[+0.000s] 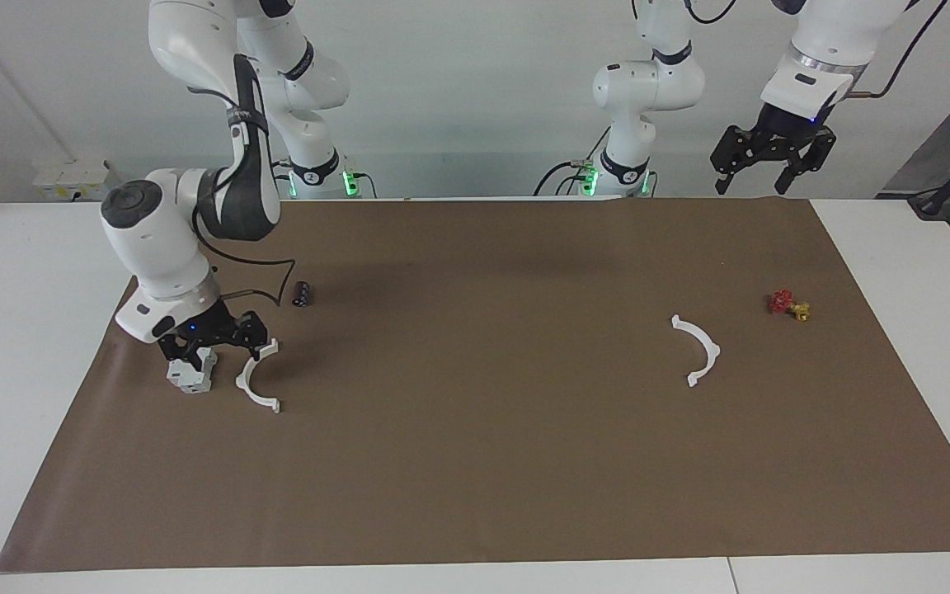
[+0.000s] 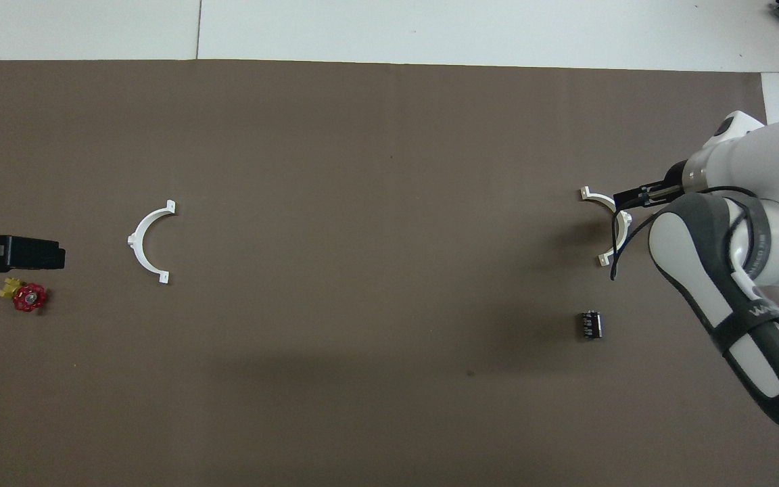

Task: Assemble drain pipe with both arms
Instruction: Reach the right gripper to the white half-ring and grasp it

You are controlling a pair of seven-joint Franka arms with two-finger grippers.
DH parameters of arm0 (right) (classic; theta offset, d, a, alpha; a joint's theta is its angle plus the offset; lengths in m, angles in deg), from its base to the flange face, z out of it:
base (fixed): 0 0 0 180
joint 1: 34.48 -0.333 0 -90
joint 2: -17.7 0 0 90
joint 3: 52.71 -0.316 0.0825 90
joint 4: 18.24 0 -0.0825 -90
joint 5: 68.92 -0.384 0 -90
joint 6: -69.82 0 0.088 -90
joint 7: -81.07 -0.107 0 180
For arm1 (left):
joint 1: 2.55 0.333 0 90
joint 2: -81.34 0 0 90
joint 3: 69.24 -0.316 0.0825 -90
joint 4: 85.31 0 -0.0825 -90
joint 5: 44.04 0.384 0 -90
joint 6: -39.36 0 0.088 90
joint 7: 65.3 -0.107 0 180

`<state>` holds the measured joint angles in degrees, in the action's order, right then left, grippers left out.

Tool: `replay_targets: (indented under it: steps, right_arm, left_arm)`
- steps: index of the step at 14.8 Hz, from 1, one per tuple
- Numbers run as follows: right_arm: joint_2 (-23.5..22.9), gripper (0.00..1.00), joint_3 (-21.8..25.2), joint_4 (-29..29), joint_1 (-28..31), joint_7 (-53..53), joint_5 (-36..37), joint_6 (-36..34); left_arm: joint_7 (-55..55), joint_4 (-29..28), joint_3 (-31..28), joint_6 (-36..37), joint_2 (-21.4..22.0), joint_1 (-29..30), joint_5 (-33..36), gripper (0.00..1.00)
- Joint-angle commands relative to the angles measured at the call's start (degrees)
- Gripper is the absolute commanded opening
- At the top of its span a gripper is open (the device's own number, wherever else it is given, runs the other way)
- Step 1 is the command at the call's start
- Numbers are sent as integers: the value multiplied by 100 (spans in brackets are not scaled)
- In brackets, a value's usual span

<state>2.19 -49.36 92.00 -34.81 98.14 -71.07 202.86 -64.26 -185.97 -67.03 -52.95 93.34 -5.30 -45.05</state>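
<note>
The drain pipe lies in two white half-ring arcs on the brown mat. One arc (image 1: 242,382) (image 2: 598,198) is toward the right arm's end, the other (image 1: 712,351) (image 2: 136,240) toward the left arm's end. My right gripper (image 1: 218,353) is open and low over the first arc's nearer tab and the grey-white box beside it. I cannot tell whether it touches either. In the overhead view the right arm covers that gripper and part of the arc. My left gripper (image 1: 769,169) (image 2: 51,251) waits open, raised over the left arm's end of the mat.
The grey-white blocky box (image 1: 190,375) sits beside the first arc, toward the table's end. A small black cylinder (image 1: 302,293) (image 2: 589,324) lies nearer the robots. A red and yellow valve (image 1: 788,305) (image 2: 24,294) lies near the left arm's end of the mat (image 1: 475,462).
</note>
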Motion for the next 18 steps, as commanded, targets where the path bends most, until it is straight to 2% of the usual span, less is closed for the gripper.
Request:
replay_targets:
  steps: [1,5,7,8,9,10,11,12,15,18]
  right_arm:
    - [-75,100,-45,348,51,647,-321,564]
    - [-84,95,-45,796,244,1262,-321,837]
    - [-128,88,-45,894,315,1500,-330,952]
    - [-154,81,-45,903,315,1510,-330,970]
    - [-163,68,-45,903,306,1519,-330,970]
    - [-172,47,-45,903,306,1527,-330,978]
    - [-172,3,-45,894,298,1510,-330,979]
    - [-181,0,-45,850,280,1440,-330,970]
    - [-251,0,-45,560,236,1151,-409,838]
    - [-181,0,-81,271,61,527,-391,365]
  left_arm:
    - [-60,-68,-37,73,92,-6,-92,100]
    - [-60,-77,-37,64,101,-6,-92,100]
    - [-69,-77,-37,64,101,-6,-92,100]
    - [-69,-85,-37,64,101,-6,-92,100]
    - [-69,-94,-37,64,109,-6,-92,100]
    - [-60,-94,-37,55,109,-6,-92,100]
    - [-69,-94,-37,55,109,-6,-92,100]
    - [-69,-94,-37,55,109,-6,-92,100]
    - [-69,-94,-37,46,109,-6,-92,100]
    - [-69,-94,-37,46,109,3,-92,100]
